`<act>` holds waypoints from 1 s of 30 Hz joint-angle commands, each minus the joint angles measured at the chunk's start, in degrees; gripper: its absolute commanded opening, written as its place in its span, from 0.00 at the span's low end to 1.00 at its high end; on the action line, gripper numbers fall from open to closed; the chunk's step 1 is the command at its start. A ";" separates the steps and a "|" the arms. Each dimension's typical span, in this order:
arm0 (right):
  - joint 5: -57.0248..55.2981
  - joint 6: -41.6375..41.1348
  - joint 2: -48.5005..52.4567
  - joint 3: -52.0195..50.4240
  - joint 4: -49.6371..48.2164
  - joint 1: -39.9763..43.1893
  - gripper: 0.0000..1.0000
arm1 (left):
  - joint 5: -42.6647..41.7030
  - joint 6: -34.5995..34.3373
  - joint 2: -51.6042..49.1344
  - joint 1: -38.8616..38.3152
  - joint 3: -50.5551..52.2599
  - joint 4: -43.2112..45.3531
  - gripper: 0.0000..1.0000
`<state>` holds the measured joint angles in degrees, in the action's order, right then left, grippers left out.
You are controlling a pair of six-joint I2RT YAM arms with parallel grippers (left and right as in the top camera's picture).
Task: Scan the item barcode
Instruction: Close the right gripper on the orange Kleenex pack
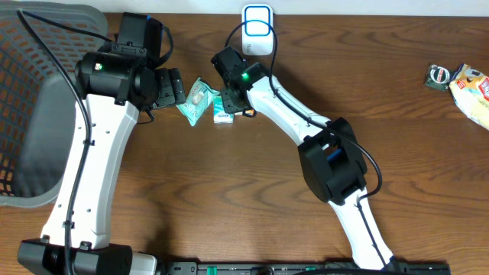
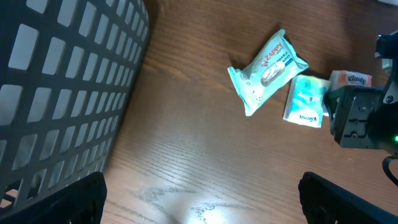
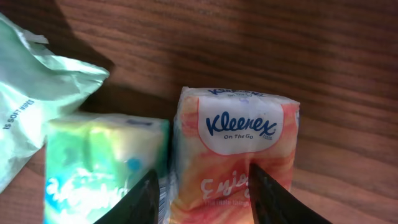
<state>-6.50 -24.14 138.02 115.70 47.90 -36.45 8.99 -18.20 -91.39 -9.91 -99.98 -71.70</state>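
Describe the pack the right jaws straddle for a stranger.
Find the white scanner at the table's far edge; three small packs lie just below-left. Take the Kleenex pack, rightmost: peach and white with a blue logo, while its neighbours are green.

Dark mesh basket (image 1: 38,61) off on the left, couple of snack packets (image 1: 470,90) far right on the wooden tabletop (image 1: 229,191).

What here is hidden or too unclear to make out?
Kleenex pack barcode: not showing; right wrist view cuts the pack's bottom off.
Same pack, overhead: mostly hidden under right jaws.
Snack packet: cut by overhead's right edge.
Green tissue pack print: blurred, right wrist.
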 commanded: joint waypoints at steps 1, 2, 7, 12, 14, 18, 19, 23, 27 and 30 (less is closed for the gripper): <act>-2.78 -0.68 -1.62 -1.73 -0.81 0.07 0.41 | 0.68 -0.52 0.09 0.09 0.17 -0.11 0.98; -3.76 -0.68 -1.62 -2.05 -0.96 0.17 0.38 | 0.68 -0.52 0.09 0.09 0.17 -0.11 0.98; -6.67 -0.68 -1.62 -2.69 -0.50 1.03 0.12 | 0.70 -0.52 0.09 0.09 0.17 -0.11 0.98; -6.60 -0.68 -1.62 -2.69 0.31 1.22 0.01 | 0.70 -0.52 0.09 0.09 0.17 -0.11 0.98; -6.38 -0.68 -1.62 -2.69 0.63 1.20 0.01 | 0.70 -0.52 0.09 0.09 0.17 -0.11 0.98; -4.37 -0.66 -1.95 -2.45 1.40 1.40 0.01 | 0.70 -0.52 0.09 0.09 0.17 -0.11 0.98; -3.26 -0.68 -2.34 -2.45 1.66 1.62 0.01 | 0.70 -0.52 0.09 0.09 0.17 -0.11 0.98; 3.61 -0.24 -4.90 -2.45 2.73 3.69 0.01 | 0.70 -0.52 0.09 0.09 0.17 -0.11 0.98; 12.81 2.97 -7.02 -2.45 3.26 6.93 0.01 | 0.70 -0.52 0.09 0.09 0.17 -0.11 0.98; 19.52 5.38 -7.19 -2.47 4.22 9.55 0.01 | 0.70 -0.52 0.09 0.09 0.17 -0.11 0.97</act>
<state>3.79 -22.04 133.45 113.49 51.55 -29.28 8.99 -18.20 -91.39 -9.91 -99.98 -71.70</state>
